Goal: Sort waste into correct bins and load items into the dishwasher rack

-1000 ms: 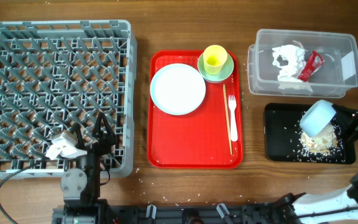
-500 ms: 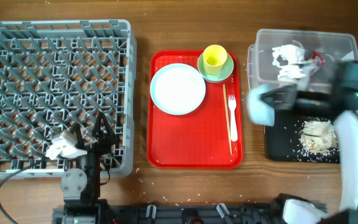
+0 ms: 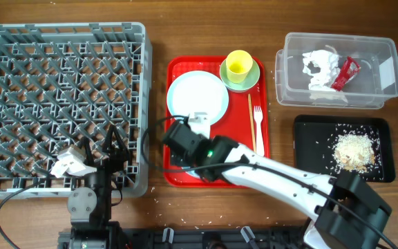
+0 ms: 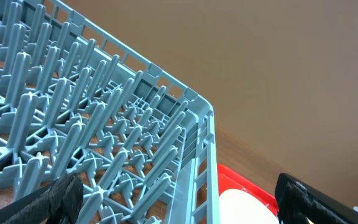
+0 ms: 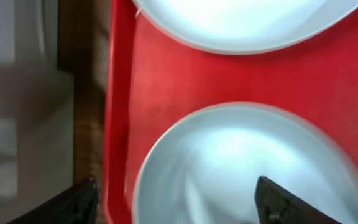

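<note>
Nearest, the left gripper (image 3: 113,142) hovers with jaws released at the dishwasher rack's (image 3: 61,29) near right corner. Beyond it, the right gripper (image 5: 178,194) hangs over the pale blue bowl (image 5: 241,162), which appears to sit on the red tray's (image 5: 166,81) near left part just beside the plate (image 3: 197,99). Its jaws are spread wide, one finger outside the rim and one above the hollow. Pulled away low, that inner finger could hook the rim and tip the bowl, and the arm, lying across the fork (image 3: 258,123) and chopsticks (image 3: 251,111), could sweep them off.
</note>
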You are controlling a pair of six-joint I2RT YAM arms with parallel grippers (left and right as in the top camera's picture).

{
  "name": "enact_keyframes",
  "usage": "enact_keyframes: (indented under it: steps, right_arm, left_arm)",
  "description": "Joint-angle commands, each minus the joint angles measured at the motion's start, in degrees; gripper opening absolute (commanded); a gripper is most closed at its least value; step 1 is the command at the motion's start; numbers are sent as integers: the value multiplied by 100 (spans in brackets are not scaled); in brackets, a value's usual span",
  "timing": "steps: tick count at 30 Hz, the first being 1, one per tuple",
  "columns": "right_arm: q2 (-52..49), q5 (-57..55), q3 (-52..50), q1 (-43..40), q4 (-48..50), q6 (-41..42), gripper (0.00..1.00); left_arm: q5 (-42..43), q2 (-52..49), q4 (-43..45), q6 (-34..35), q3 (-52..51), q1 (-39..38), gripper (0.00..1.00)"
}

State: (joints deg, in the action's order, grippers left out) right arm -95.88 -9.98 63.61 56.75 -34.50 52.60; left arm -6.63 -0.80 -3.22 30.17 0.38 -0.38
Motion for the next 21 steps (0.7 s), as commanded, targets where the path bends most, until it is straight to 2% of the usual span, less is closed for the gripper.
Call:
enact_keyframes:
  steps: [1, 3, 5, 7, 8, 10, 11, 12, 13, 14, 16, 17, 18, 19, 20, 21]
  right_arm:
    - [549, -249, 632, -542, -205, -743, 98]
    - [1093, -197, 964, -1294, -614, -741, 100]
    - [1631, 57, 1172, -2402, -984, -750, 100]
    - [2116, 57, 1172, -3845, -1390, -758, 100]
    - [2201, 57, 1172, -4533, -1639, -761, 100]
    - [2155, 59, 1169, -5276, -1939, -758, 100]
    - [2118, 59, 1169, -5497, -1952, -756, 100]
    - [2079, 81, 1169, -5637, -1952, -745, 100]
    - [2037, 81, 1169, -5674, -1934, -743, 100]
    - [2017, 81, 1169, -5672, -1934, -745, 100]
    - [2011, 81, 1169, -5672, -1934, -748, 100]
    - [2011, 83, 1169, -5672, -1934, -745, 100]
    - [2011, 83, 1169, -5672, -1934, -743, 100]
    - [2011, 83, 1169, -5672, -1934, -745, 100]
    - [2011, 81, 1169, -5672, -1934, -745, 100]
    - [2011, 83, 1169, -5672, -1934, -743, 100]
  left_arm:
    - [-76, 42, -15, 11, -7, -11, 100]
    - [-76, 42, -15, 11, -7, -11, 100]
    - [-76, 42, -15, 11, -7, -11, 100]
    - [-76, 42, -11, 11, -7, -9, 100]
    - [-79, 42, -9, 11, -7, -11, 100]
    - [20, 42, 0, 107, -7, -11, 100]
    - [533, 42, 155, 586, -7, -15, 100]
    - [1547, 42, 557, 1443, -7, -15, 100]
    - [2116, 42, 957, 2006, -7, -15, 100]
    - [2411, 42, 1434, 2085, -7, -15, 100]
    - [2949, 42, 2465, 1794, 9, -15, 100]
    - [3088, 39, 2581, 1620, 129, -15, 100]
    - [3128, -26, 2277, 1274, 396, -15, 100]
    - [3126, -339, 1580, 658, 911, -15, 99]
    - [3130, -597, 1178, 400, 1231, -15, 100]
    - [3185, -1158, 385, -2, 1845, -15, 100]
